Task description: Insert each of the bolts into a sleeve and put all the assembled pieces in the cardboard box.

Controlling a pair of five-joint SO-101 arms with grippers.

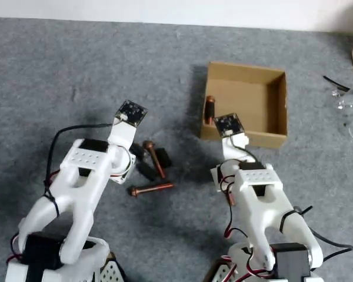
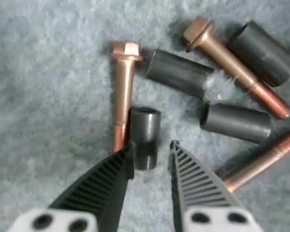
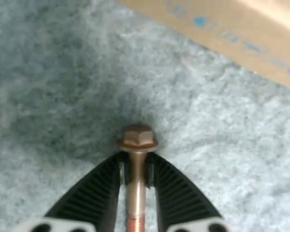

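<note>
Grippers: left gripper (image 2: 151, 148) spread either side of a black sleeve (image 2: 145, 133); right gripper (image 3: 137, 166) clamped on a bolt (image 3: 137, 139).
Pile: loose bolts (image 2: 124, 92), spare sleeves (image 2: 237, 123), on the mat (image 1: 76, 70).
Cardboard box (image 1: 265, 139): beyond, one piece (image 1: 210, 109) inside along its wall.

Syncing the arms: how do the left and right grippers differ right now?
The left gripper is open around a black sleeve; the right gripper is shut on a copper bolt. The right sits beside the cardboard box; the left is farther off. Both face the carpet.
</note>
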